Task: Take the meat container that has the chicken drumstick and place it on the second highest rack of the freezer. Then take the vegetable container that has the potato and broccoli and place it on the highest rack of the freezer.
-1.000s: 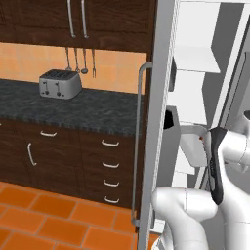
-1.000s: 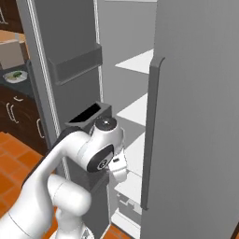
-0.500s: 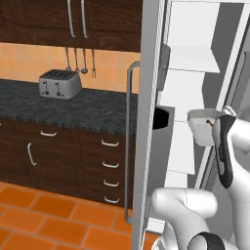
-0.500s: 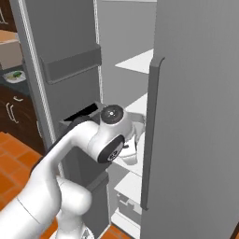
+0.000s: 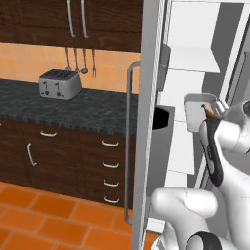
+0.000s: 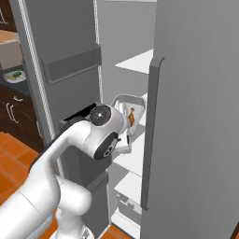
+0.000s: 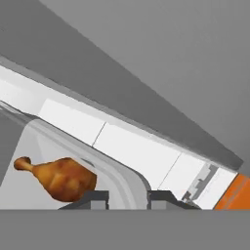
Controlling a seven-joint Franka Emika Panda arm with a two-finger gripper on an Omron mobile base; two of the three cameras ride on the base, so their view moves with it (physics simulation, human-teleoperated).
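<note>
Kitchen cabinets and a toaster (image 5: 59, 83) frame the left base view as our gripper (image 5: 211, 113), pinching the rim of the meat container (image 5: 199, 110), lifts it inside the freezer (image 5: 195, 58); the right base view suggests we keep the tray tilted on its way toward the second highest rack (image 6: 135, 142); the hand view finds the chicken drumstick (image 7: 61, 178) inside.

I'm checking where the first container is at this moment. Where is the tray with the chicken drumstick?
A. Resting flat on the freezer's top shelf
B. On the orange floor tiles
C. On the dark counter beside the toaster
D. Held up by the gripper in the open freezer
D: the gripper clamps the tray rim, holding it and its chicken drumstick tilted in the open freezer.
</note>
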